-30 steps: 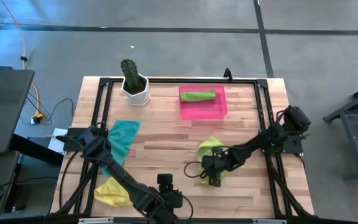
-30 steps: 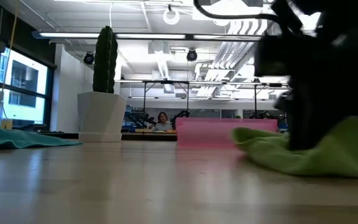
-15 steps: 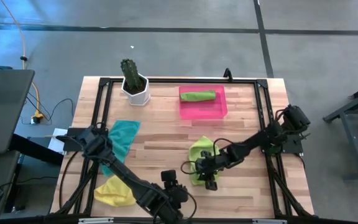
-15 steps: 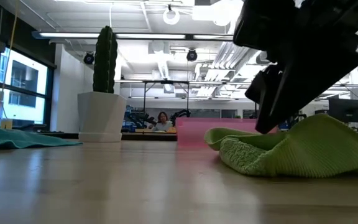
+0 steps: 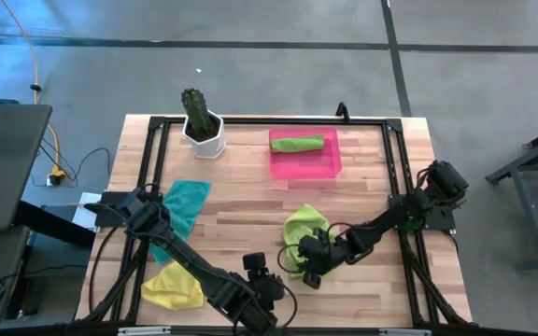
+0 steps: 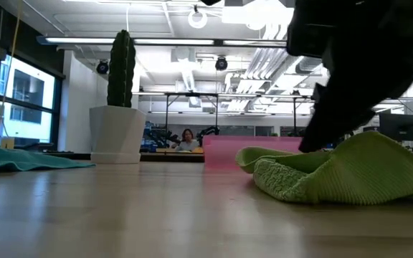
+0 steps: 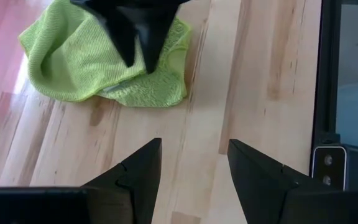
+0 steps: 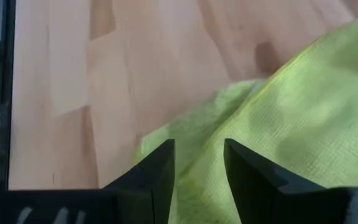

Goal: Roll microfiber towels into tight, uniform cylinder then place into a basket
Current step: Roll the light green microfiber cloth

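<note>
**1 of 4 towels rolled & binned; 2nd green one on the table**

Progress: one lime green roll (image 5: 297,144) lies inside the pink basket (image 5: 330,164), at its far edge. That looks like the only towel finished. Second green towel (image 5: 303,227) sits crumpled on the table (image 5: 241,210), near-centre, on the front side of the basket and apart from it. Not a cylinder, just a loose folded heap. Teal towel (image 5: 184,203) is spread flat at table's left side; yellow towel (image 5: 171,286) lies at the left front corner, rumpled. Both untouched by either arm. So by my reckoning approx. a quarter done, 3 rolls + 3 placements left.

Grippers: right gripper (image 8: 196,163) is low over the near edge of the green towel, fingers apart w/ cloth showing between and beneath them; no pinch on the fabric that I can see. Left gripper (image 7: 194,165) hangs above bare wood at the table's front edge, just short of the same towel, fingers apart, nothing held.

Materials/shapes:
- Towels: soft, nubbly microfibre weave, limp, fold over themselves; low view shows a thick doubled hem on the green one.
- Basket: shallow rectangular tray, bright pink, translucent plastic.
- Table: pale wood planks, smooth, black metal frame round the edge.
- Cactus pot (image 5: 204,136): white, faceted, far-left corner; not part of the job.
</note>
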### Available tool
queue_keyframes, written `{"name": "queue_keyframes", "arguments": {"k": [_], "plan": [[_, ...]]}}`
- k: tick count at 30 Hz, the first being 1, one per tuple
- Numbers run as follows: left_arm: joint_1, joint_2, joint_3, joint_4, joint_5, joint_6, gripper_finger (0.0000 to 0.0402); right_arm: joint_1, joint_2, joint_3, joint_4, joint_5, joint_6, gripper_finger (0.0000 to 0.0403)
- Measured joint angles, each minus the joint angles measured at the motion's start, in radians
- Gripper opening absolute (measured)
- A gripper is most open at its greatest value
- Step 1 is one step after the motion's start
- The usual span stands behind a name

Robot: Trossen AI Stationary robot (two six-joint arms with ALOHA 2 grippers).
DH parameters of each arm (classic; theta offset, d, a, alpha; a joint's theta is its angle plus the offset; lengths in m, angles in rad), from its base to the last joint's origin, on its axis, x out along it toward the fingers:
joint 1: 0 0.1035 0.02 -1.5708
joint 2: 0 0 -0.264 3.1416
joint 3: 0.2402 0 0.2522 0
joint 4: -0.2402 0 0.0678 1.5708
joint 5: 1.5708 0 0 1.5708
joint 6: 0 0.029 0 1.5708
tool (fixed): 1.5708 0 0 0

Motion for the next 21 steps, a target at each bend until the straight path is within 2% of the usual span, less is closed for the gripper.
{"name": "queue_keyframes", "arguments": {"k": [5, 14, 17, 21], "plan": [[0.0, 0.0, 0.0, 0.0, 0.0, 0.0, 0.0175, 0.016, 0.024, 0.0, -0.001, 0.053, 0.002, 0.0131], [0.0, 0.0, 0.0, 0.0, 0.004, 0.015, 0.0175, -0.018, 0.052, 0.0, 0.01, 0.012, 0.0, 0.0128], [0.0, 0.0, 0.0, 0.0, 0.004, 0.028, 0.0175, -0.026, 0.052, 0.001, -0.001, -0.012, -0.007, 0.0108], [0.0, 0.0, -0.001, 0.0, 0.004, 0.034, 0.0175, -0.033, 0.052, 0.001, -0.051, -0.032, -0.01, 0.0052]]}}
